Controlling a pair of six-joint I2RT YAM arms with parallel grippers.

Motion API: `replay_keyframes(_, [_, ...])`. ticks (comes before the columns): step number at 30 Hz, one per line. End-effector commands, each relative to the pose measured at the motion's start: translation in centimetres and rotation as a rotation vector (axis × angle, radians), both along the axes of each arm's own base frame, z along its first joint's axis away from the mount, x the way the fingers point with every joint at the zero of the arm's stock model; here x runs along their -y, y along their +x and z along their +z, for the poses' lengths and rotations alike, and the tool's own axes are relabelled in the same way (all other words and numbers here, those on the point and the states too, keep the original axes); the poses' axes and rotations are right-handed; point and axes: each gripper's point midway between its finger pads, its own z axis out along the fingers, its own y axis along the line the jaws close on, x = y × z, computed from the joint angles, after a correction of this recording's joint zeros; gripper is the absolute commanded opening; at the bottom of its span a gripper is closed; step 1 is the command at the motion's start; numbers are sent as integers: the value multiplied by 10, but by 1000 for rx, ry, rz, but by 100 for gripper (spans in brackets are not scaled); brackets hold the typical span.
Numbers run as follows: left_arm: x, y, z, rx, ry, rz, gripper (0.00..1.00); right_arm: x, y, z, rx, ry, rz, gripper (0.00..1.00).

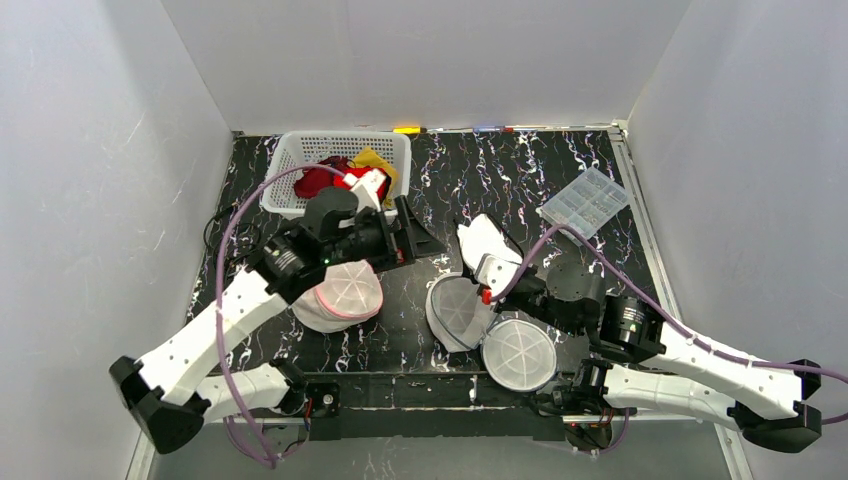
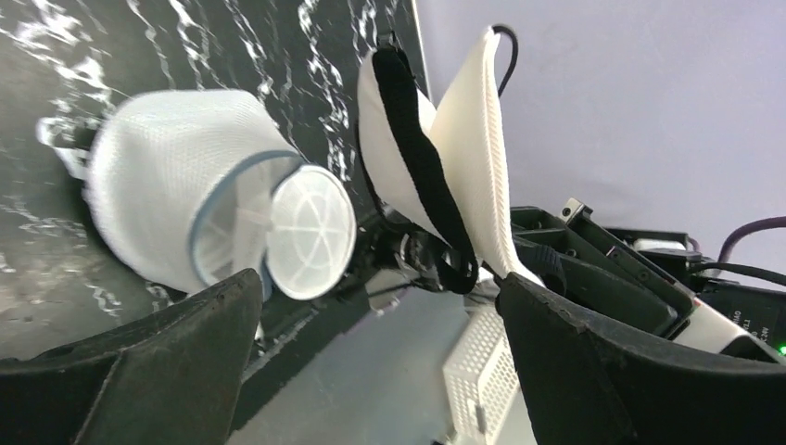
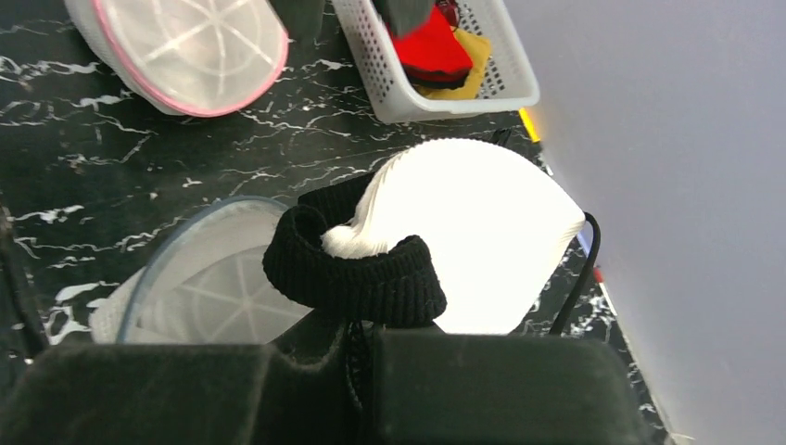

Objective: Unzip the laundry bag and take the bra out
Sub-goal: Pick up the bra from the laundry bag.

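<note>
Your right claw (image 3: 361, 343) is clamping the bra (image 3: 463, 222), long axis standing upright; your left claw (image 1: 422, 238) is gaping empty at its nine o'clock.

A white plastic basket (image 1: 283, 165) sits at the upper left of the black marbled table (image 1: 470, 170), holding a red cloth (image 1: 318, 180) and a yellow cloth (image 1: 372, 160). A clear compartment box (image 1: 585, 202) lies at the upper right. A pink-rimmed mesh bag (image 1: 345, 290) rests left of centre, below the basket.
</note>
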Motion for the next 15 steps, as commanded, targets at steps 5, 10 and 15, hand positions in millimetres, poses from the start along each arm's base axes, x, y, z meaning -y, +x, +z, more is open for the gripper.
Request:
replay_keyframes(5, [49,9,21,-82,-86,-165,99,3,15,24,200,-22,-13,1])
replay_keyframes(10, [61,25,22,-69,-75,-160,99,1,16,21,220,-59,0,1])
replay_keyframes(15, [75,32,11,-96,-66,-206,99,-1,14,23,234,-60,18,1])
